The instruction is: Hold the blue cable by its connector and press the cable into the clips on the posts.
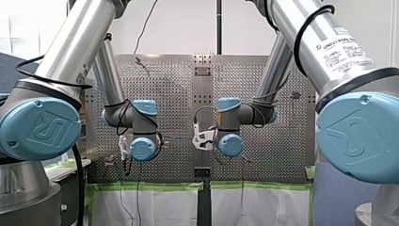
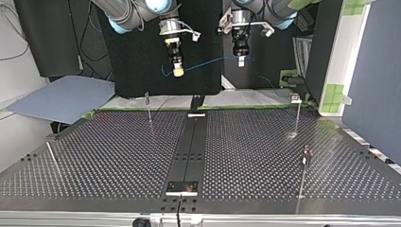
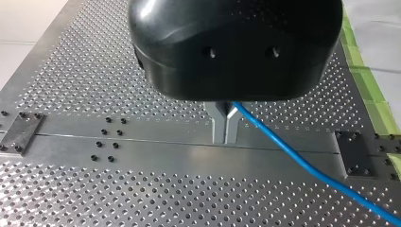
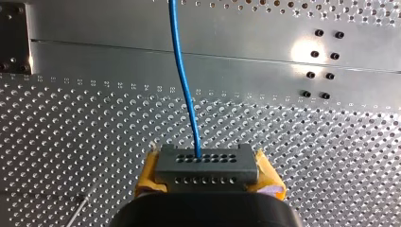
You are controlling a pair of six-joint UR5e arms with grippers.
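The blue cable (image 2: 215,61) hangs in the air between my two grippers, high above the far edge of the table. My right gripper (image 2: 177,71), at the top view's left, is shut with its yellow pads (image 4: 147,176) on the dark grey connector (image 4: 205,165). From the connector the blue cable (image 4: 182,71) runs straight ahead. My left gripper (image 3: 225,138) is shut, its metal fingers pinching the blue cable (image 3: 302,158), which trails off to one side. A short cable tail (image 2: 163,72) loops beside the right gripper. Thin posts (image 2: 149,109) (image 2: 297,116) (image 2: 303,175) carry small clips at their tops.
The perforated table (image 2: 118,156) has a smooth centre strip (image 2: 189,151) with a dark plate (image 2: 182,187) at its near end. A thin rod (image 2: 52,158) stands at the top view's left. A grey sheet (image 2: 61,97) lies beyond the table's far left corner.
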